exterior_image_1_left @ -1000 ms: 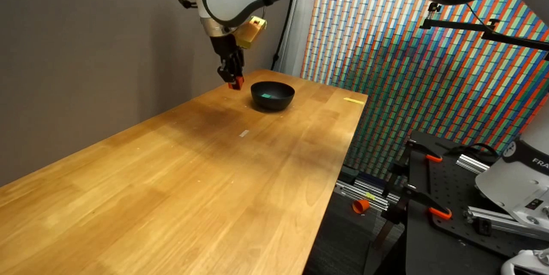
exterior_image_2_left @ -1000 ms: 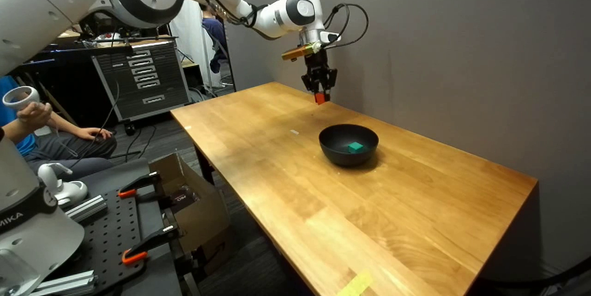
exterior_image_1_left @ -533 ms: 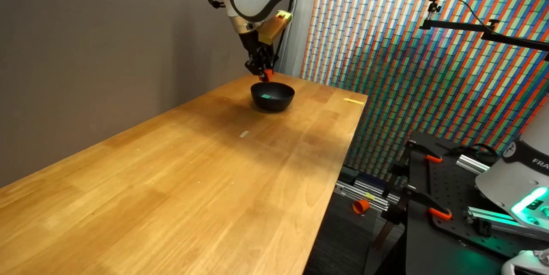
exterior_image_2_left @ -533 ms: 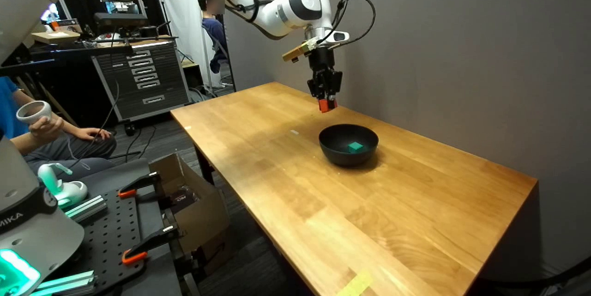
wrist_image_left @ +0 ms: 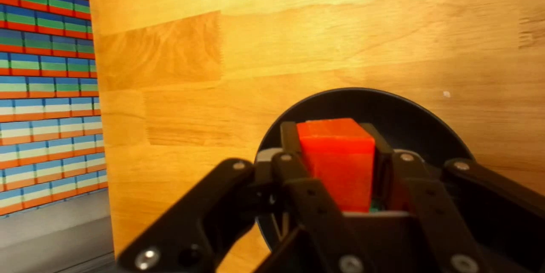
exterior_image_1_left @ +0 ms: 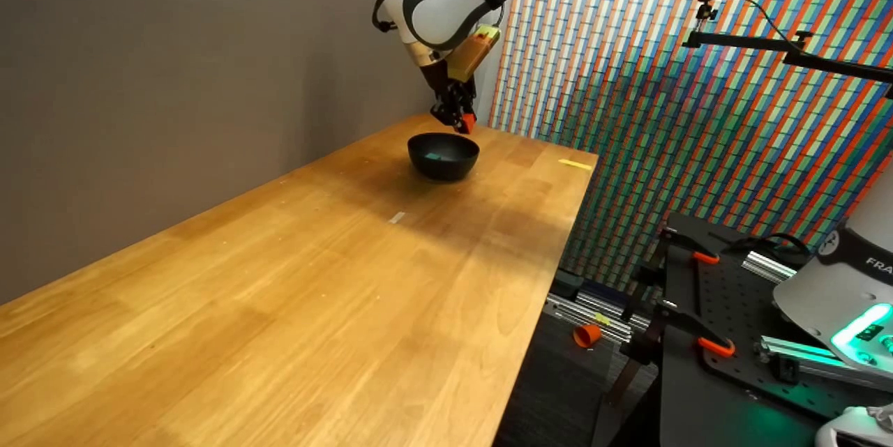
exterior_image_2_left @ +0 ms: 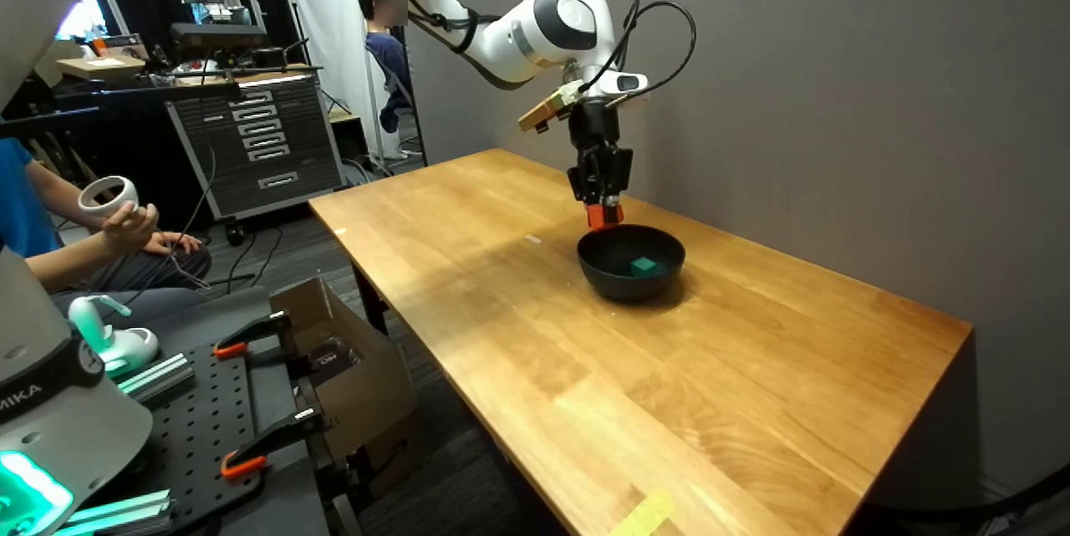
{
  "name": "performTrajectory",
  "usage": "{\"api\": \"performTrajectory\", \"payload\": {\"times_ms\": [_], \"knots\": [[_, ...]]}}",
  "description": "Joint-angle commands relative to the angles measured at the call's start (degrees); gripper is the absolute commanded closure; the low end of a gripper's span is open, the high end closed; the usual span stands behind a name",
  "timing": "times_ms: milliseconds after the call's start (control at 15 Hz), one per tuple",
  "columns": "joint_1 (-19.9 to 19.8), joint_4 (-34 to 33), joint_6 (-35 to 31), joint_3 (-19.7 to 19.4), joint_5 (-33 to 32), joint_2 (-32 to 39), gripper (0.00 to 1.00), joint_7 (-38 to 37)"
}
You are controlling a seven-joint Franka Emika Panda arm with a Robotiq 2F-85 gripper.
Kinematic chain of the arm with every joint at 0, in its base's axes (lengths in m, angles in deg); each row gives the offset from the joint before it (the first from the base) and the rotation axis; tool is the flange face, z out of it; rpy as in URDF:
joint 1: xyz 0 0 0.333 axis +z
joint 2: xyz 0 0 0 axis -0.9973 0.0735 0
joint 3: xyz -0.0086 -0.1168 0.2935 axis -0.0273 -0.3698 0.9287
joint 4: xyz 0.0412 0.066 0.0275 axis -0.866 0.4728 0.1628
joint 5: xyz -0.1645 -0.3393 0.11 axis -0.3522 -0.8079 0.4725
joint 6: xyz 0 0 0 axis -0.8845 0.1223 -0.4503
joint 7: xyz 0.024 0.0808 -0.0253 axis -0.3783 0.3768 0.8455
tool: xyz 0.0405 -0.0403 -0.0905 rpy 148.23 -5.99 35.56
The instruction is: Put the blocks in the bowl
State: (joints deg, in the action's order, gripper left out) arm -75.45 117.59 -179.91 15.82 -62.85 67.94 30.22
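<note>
Red cube-shaped block [wrist_image_left: 340,166] is hanging in the air, the black two-fingered end effector [wrist_image_left: 334,136] pinching it from both sides. Below, the round black bowl [exterior_image_2_left: 623,289] is facing upward, with a green cube-shaped block [exterior_image_2_left: 644,267] lying inside; a wooden desk [exterior_image_2_left: 752,369] is bearing the bowl. From the bowl's middle, the red block is apparently hanging toward the white robot base [exterior_image_1_left: 816,293], so lowering is probably calling for a slight shift away from it.

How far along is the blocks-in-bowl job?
Done: green block sits in the black bowl.
In hand: red block, clamped in the end effector, with the bowl behind it in the wrist view.
Left: red isn't in the bowl yet; probably lower and release.
</note>
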Motion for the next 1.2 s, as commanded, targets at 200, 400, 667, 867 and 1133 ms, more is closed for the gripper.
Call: {"api": "performTrajectory", "payload": {"times_ms": [200, 400, 667, 867, 1133], "knots": [[-3.1, 2.4, -0.9, 3.0, 2.0, -2.4, 0.07, 2.1], [-5.1, 9.6, -1.7, 6.9, 7.5, -8.7, 0.00, 6.5], [-6.9, 20.6, -3.1, 11.4, 15.3, -19.3, 0.00, 10.9], [-5.7, 17.0, -1.6, 11.1, 16.2, -16.9, 0.00, 10.3], [-6.0, 23.3, -3.1, 12.1, 18.1, -23.2, 0.00, 11.4]]}}
